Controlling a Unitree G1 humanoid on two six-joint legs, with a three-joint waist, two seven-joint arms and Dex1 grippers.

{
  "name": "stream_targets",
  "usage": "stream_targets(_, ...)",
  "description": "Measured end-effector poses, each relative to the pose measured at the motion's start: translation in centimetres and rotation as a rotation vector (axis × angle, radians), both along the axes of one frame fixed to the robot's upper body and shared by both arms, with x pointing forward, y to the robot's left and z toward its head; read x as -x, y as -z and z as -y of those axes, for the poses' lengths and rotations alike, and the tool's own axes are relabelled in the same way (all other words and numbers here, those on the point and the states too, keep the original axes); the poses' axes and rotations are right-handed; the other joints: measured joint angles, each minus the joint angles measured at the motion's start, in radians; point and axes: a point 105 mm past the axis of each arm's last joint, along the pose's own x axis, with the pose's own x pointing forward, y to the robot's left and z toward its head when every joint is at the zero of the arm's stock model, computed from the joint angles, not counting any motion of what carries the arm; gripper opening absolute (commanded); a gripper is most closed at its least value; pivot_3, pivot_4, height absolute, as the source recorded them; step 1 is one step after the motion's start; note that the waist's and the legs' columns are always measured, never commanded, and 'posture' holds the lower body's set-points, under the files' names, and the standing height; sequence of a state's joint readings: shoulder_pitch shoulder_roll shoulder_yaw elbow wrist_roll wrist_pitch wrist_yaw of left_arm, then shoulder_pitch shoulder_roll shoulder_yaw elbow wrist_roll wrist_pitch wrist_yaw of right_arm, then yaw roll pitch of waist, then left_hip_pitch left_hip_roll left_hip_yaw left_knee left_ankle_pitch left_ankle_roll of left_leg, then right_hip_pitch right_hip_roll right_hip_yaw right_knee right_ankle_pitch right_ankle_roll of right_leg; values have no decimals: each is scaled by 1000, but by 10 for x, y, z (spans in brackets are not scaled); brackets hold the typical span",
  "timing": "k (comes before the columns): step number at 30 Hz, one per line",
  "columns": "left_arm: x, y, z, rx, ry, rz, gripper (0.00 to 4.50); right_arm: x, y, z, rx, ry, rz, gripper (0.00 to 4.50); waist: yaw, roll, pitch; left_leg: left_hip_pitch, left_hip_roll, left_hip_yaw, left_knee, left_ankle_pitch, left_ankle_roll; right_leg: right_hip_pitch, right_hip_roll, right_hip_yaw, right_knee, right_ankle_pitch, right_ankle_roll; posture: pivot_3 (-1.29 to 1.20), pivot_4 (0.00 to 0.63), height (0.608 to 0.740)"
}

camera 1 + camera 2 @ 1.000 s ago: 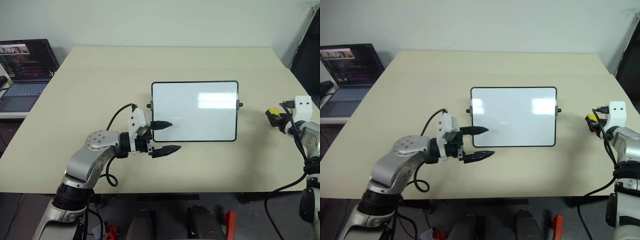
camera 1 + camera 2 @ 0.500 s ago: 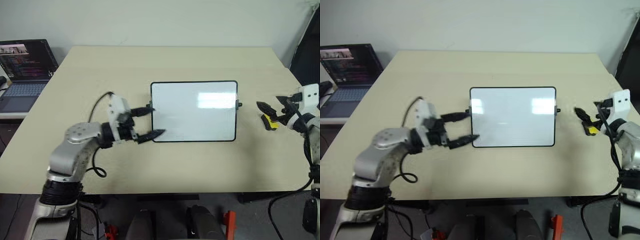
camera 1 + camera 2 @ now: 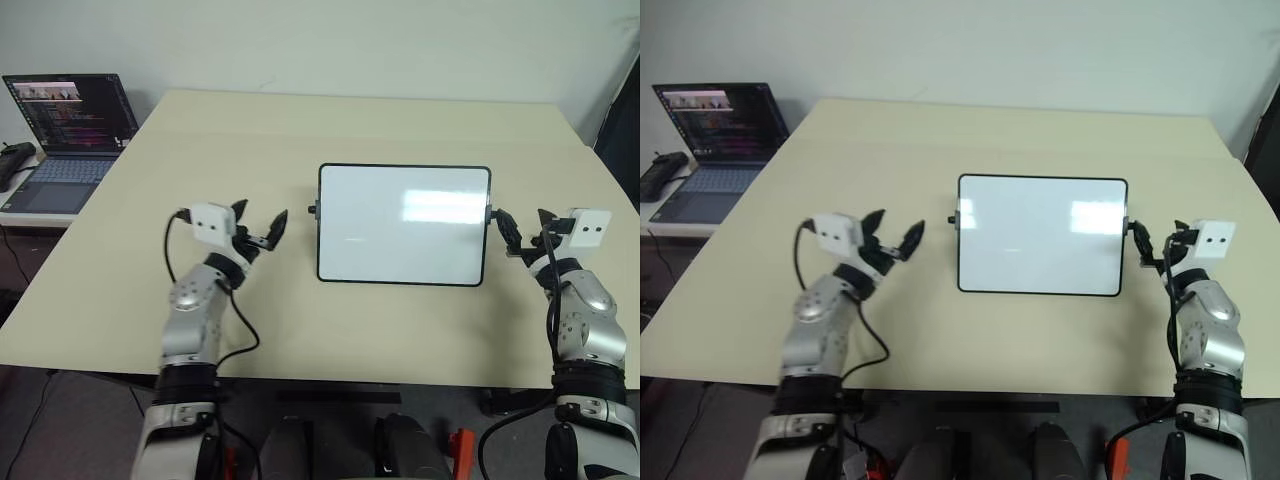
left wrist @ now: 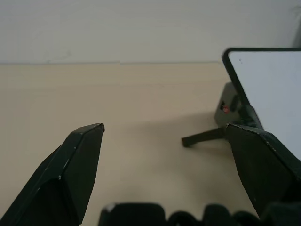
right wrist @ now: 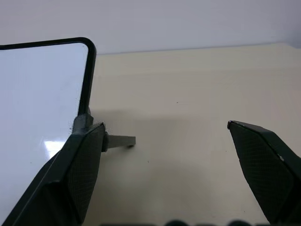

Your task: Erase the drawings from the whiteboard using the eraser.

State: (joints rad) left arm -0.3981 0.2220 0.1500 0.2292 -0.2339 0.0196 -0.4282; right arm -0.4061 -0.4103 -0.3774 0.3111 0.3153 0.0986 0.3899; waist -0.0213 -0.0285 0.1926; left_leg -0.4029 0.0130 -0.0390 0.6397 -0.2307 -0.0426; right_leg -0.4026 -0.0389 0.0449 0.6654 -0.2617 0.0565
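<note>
Even, bright overhead lighting; glare patch seen on whiteboard (image 3: 404,225); soft shadows cast on table (image 3: 300,130); fingers (image 4: 70,174) sharp in wrist views.

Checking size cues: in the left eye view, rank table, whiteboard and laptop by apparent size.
1. table, largest by far.
2. whiteboard.
3. laptop, smallest as seen; it sits farther back and is cut by the picture's edge, so true size against the whiteboard is unsure.
</note>
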Motion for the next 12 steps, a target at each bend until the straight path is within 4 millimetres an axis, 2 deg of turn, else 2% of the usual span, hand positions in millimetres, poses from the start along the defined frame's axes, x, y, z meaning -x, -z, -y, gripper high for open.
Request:
stream_targets(5, 0, 32, -3, 7, -68, -61, 4500, 2, 33, 8, -31, 104, -74, 4475, -14, 0, 0, 1, 0, 1, 0, 0, 0, 0, 1, 1, 1, 0, 0, 0, 150, 740)
stream_targets(12, 2, 31, -7, 12, -108, -24, 4500, 0, 46, -9, -39, 57, -107, 4475, -10, 1, 0, 1, 0, 1, 0, 0, 0, 0, 1, 1, 1, 0, 0, 0, 150, 740)
